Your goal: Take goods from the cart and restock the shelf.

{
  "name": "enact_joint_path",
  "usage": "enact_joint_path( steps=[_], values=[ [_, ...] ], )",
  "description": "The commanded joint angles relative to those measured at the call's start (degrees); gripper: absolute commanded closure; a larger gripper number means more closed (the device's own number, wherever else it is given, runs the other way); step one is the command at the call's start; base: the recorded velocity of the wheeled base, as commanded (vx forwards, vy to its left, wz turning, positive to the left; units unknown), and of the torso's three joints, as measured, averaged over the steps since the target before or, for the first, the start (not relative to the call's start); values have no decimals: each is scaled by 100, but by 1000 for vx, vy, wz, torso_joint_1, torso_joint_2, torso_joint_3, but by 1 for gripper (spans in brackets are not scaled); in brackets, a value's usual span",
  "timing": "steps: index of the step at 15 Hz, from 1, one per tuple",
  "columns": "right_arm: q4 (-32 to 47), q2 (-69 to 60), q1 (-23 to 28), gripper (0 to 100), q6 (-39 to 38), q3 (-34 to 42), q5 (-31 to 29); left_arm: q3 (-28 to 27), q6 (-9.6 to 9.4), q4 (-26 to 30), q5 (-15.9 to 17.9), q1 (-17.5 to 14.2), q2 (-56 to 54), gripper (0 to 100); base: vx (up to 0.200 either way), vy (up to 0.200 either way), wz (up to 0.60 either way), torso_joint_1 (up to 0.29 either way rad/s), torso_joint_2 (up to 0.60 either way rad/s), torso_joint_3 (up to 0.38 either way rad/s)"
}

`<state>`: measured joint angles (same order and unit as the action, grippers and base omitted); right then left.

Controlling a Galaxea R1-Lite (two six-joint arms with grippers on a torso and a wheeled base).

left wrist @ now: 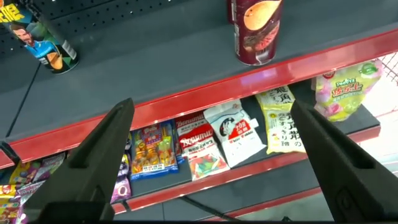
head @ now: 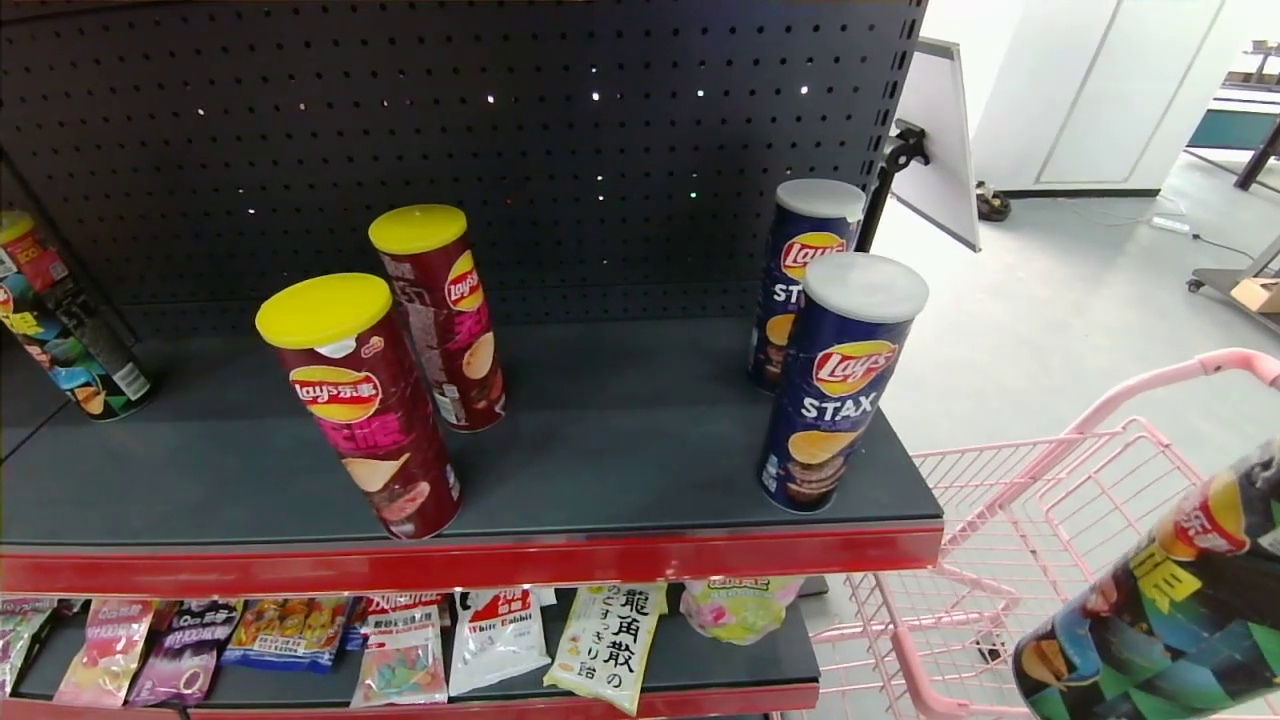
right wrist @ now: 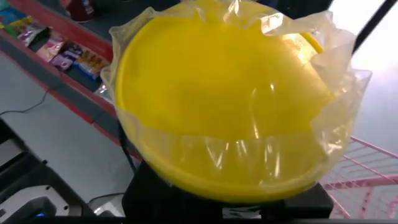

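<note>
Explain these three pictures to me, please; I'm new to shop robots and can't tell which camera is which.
This is a two-armed robot restocking a shop shelf. The wide picture comes from a camera on its head, looking down at the shelf. On it stand two maroon cans with yellow lids, two blue cans with grey lids, and a multicoloured can at the far left; snack bags lie on the shelf below. The pink cart is at the right. The other two pictures come from cameras on the wrists. The left gripper is open and empty, its two dark fingers spread before the shelf edge. The right gripper holds a second multicoloured can near the cart; its wrist camera looks straight at that can's yellow lid.
</note>
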<state>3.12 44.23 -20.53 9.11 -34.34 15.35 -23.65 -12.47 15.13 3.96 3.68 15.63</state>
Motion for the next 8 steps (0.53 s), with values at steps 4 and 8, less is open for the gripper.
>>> enact_joint_path(
  steps=[4,8],
  values=[
    [-4,508,-74,100,3,-240,30,1,-19,-1,-159,-8,81,0,-200,0,0,4,4,-2],
    [-4,534,-65,100,12,-178,21,1,-19,-1,-150,1,107,0,-200,0,0,-6,0,1]
  ],
)
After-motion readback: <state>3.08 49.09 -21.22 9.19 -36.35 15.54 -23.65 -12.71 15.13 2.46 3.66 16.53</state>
